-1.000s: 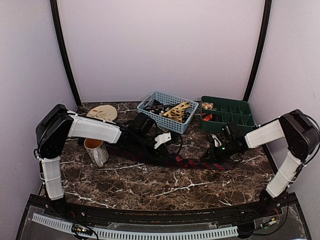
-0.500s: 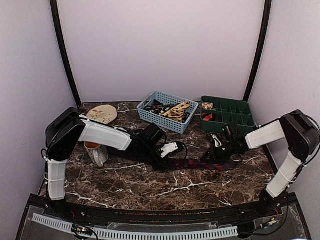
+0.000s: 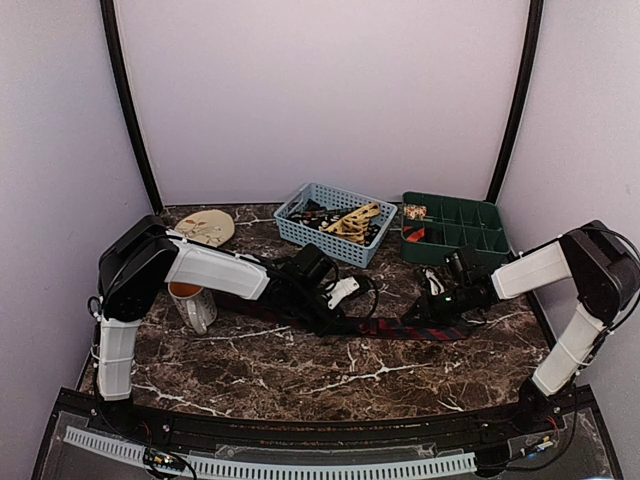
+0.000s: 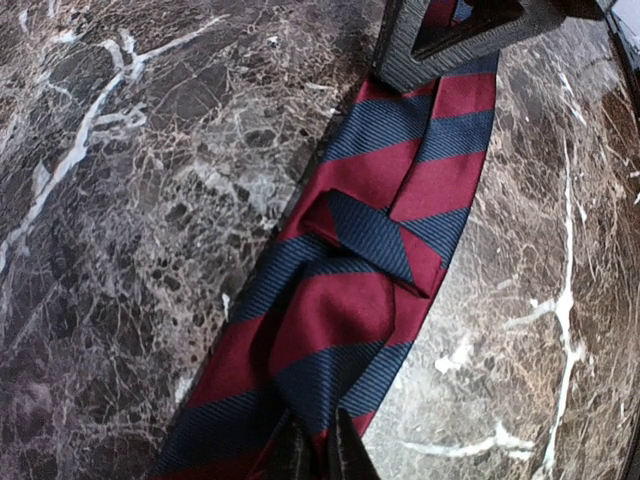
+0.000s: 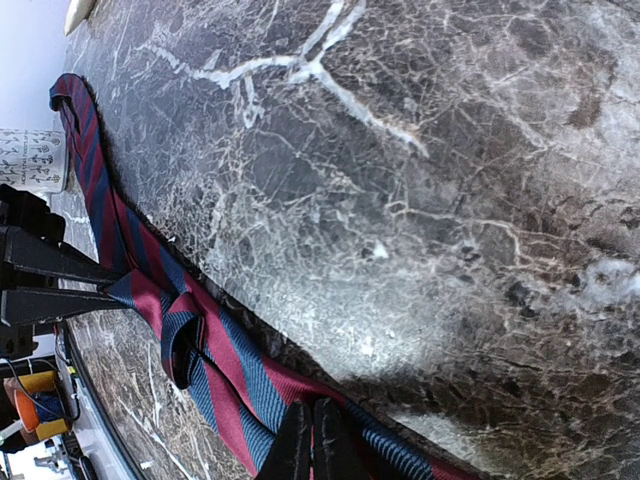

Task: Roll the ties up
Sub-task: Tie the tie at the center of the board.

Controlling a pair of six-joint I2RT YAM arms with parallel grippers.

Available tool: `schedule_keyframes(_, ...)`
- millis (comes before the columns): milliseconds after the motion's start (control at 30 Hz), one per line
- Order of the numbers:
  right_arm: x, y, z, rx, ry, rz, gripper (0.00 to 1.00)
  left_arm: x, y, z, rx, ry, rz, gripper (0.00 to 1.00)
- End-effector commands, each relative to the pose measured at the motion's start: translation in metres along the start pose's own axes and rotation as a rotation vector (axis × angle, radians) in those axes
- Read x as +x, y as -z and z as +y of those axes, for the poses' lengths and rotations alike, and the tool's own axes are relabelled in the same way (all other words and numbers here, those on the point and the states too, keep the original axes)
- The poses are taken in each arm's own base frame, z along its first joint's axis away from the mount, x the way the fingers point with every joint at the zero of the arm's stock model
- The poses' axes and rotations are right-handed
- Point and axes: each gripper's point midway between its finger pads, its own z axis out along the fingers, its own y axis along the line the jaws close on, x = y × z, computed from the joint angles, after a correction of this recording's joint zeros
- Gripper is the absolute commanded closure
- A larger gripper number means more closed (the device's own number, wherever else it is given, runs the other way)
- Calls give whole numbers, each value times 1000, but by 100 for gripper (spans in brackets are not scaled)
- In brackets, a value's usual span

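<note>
Below, the striped tie (image 3: 385,328), navy with red diagonal bands, lay stretched across the dark marble table (image 3: 300,375) between the two arms, running from beside the white mug (image 3: 192,305) on the left to a spot in front of the green tray (image 3: 455,228) on the right. The left fingers (image 4: 343,460) were closed tight on the tie, pinching a raised pleat of cloth between their tips, as the left wrist view showed. The right fingers (image 5: 296,450) were likewise clamped shut on the fabric farther along its length, with the cloth pressed between their tips. Between the two grips the tie was doubled over itself, with a small loop of navy and red standing across the top of the band. The rest of the tie rested flat on the marble, and its far end curled slightly near the mug in the right wrist view.

At the back of the table, a blue slotted basket (image 3: 300,228) held a heap of tan-gold and dark ties (image 3: 352,222). The green tray sat just beside the basket, divided into compartments, with small items in its left cells. A round tan disc (image 3: 207,227) lay at the back left, near the left arm's elbow.
</note>
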Motion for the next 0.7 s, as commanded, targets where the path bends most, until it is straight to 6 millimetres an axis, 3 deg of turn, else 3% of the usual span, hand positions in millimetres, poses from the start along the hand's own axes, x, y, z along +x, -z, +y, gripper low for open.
schedule_keyframes(0, 19, -1, -10, 39, -26, 48, 96, -4, -6, -3, 15, 71, -31, 97)
schedule_keyframes(233, 20, -1, -10, 38, -27, 48, 97, -12, -12, -12, 35, 48, -56, 98)
schedule_keyframes(533, 20, -2, -10, 36, -27, 51, 97, -1, -26, -26, 41, -29, 18, 98)
schedule_keyframes(667, 21, -2, -11, 37, -29, 53, 97, -11, -27, -36, 49, -73, 2, 98)
